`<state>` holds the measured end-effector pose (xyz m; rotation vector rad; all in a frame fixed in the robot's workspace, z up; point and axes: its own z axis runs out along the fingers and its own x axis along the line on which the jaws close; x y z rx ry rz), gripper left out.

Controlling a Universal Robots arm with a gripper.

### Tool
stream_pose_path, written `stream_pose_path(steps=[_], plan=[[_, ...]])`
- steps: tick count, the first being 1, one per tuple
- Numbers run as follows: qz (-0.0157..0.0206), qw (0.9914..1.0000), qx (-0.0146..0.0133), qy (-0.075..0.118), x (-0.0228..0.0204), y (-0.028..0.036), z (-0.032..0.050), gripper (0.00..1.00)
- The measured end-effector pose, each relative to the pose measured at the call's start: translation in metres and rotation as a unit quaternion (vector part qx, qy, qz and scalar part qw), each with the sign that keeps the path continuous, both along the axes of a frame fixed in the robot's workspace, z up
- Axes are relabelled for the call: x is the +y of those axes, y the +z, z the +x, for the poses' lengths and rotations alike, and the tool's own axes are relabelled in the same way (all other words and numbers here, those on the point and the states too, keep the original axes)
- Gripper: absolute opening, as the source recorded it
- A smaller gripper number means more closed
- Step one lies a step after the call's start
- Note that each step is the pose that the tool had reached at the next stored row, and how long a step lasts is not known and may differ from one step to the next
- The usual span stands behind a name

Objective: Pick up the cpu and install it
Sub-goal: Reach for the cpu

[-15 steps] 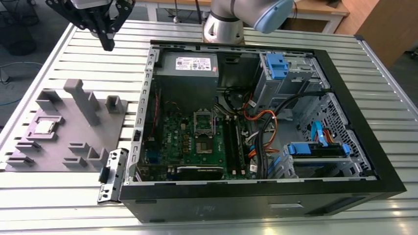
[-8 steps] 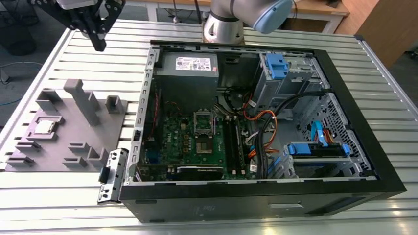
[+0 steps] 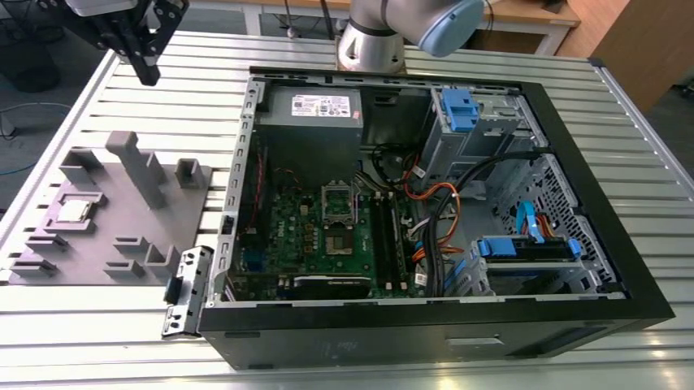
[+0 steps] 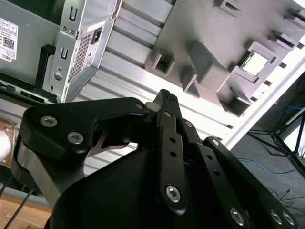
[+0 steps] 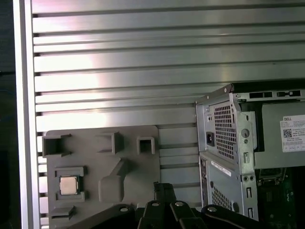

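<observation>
The cpu (image 3: 74, 211) is a small silvery square lying flat in a recess of the grey fixture tray (image 3: 109, 231), at the exterior view's left. It also appears as the cpu (image 4: 255, 63) and the cpu (image 5: 69, 185) in both wrist views, still seated in its recess. My black gripper (image 3: 149, 77) hangs high above the table, well behind the tray and apart from it. Its fingers are shut together on nothing, as seen on the gripper (image 4: 166, 97) and the gripper (image 5: 161, 187). The motherboard socket (image 3: 338, 203) sits inside the open computer case.
The open black computer case (image 3: 586, 138) lies on the slatted metal table (image 3: 651, 146), with its power supply (image 3: 314, 106) at the back and cables and blue drive bays at the exterior view's right. The fixture tray (image 5: 147, 167) carries several upright blocks. The arm's base (image 3: 375, 41) stands behind the case.
</observation>
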<state>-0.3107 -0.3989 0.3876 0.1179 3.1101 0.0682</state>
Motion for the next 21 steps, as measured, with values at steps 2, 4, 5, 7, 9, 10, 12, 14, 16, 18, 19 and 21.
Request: stream_pose_path(steps=[2, 4, 5, 7, 9, 10, 12, 14, 16, 18, 19, 21], plan=[[0.0, 1.0, 0.0, 0.0, 0.0, -0.0003, -0.0037, 0.11], [0.0, 1.0, 0.0, 0.0, 0.0, -0.0006, -0.0074, 0.11], [0.0, 1.0, 0.0, 0.0, 0.0, -0.0008, -0.0095, 0.11], [0.0, 1.0, 0.0, 0.0, 0.0, -0.0013, -0.0131, 0.11], [0.0, 1.0, 0.0, 0.0, 0.0, -0.0016, -0.0163, 0.11], [0.0, 1.0, 0.0, 0.0, 0.0, -0.0018, -0.0181, 0.11], [0.0, 1.0, 0.0, 0.0, 0.0, -0.0024, -0.0245, 0.11], [0.0, 1.0, 0.0, 0.0, 0.0, -0.0026, -0.0275, 0.11], [0.0, 1.0, 0.0, 0.0, 0.0, -0.0028, -0.0305, 0.11], [0.0, 1.0, 0.0, 0.0, 0.0, -0.0032, -0.0336, 0.11], [0.0, 1.0, 0.0, 0.0, 0.0, -0.0033, -0.035, 0.11], [0.0, 1.0, 0.0, 0.0, 0.0, -0.0036, -0.0377, 0.11]])
